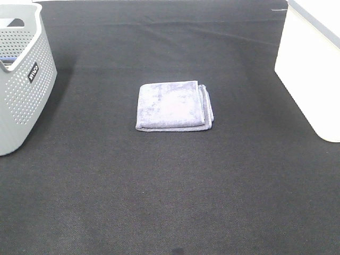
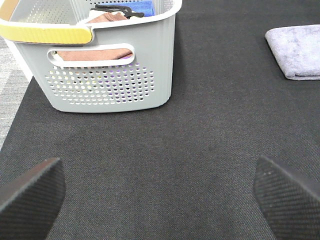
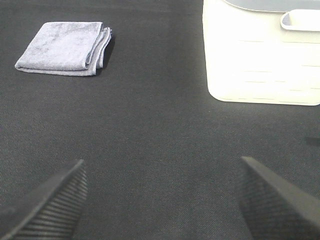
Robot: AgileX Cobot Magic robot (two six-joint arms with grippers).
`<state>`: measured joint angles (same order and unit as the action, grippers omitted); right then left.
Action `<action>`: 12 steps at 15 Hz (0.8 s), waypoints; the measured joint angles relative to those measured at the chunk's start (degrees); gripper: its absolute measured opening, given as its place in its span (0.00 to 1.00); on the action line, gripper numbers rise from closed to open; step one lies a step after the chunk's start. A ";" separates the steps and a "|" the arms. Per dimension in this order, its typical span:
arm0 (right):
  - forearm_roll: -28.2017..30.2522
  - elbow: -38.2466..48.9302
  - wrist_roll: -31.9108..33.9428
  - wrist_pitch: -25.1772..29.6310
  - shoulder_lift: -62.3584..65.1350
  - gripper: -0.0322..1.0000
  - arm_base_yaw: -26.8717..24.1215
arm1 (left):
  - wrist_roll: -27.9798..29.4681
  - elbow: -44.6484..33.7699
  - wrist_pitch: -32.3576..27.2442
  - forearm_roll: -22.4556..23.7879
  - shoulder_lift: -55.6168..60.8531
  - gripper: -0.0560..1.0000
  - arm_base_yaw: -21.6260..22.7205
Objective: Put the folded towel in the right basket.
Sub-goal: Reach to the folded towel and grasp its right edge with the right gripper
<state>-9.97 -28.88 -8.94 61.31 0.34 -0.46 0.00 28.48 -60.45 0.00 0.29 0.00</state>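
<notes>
A folded lavender-grey towel point(image 1: 174, 105) lies flat on the black mat in the middle of the exterior view. It also shows in the left wrist view point(image 2: 296, 51) and in the right wrist view point(image 3: 64, 48). The right basket point(image 1: 311, 69) is cream-white and stands at the right edge; the right wrist view shows its wall point(image 3: 260, 60). Neither arm shows in the exterior view. My left gripper point(image 2: 160, 192) is open and empty above bare mat. My right gripper point(image 3: 162, 200) is open and empty, well short of the towel and the basket.
A grey perforated basket point(image 1: 21, 79) stands at the left edge. The left wrist view shows it point(image 2: 107, 75) holding folded cloths. The black mat point(image 1: 170, 202) covers the table.
</notes>
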 joint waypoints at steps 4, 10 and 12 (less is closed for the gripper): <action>0.00 0.00 0.00 0.00 0.00 0.78 0.00 | 0.00 0.00 0.00 0.00 0.00 0.97 0.00; 0.00 0.00 0.00 0.00 0.00 0.78 0.00 | 0.00 0.00 0.00 0.00 0.00 0.97 0.00; 0.00 0.00 0.00 0.00 0.00 0.78 0.00 | 0.00 0.00 0.00 0.00 0.00 0.97 0.00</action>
<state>-9.97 -28.88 -8.94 61.31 0.34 -0.46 0.00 28.48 -60.45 0.00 0.29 0.00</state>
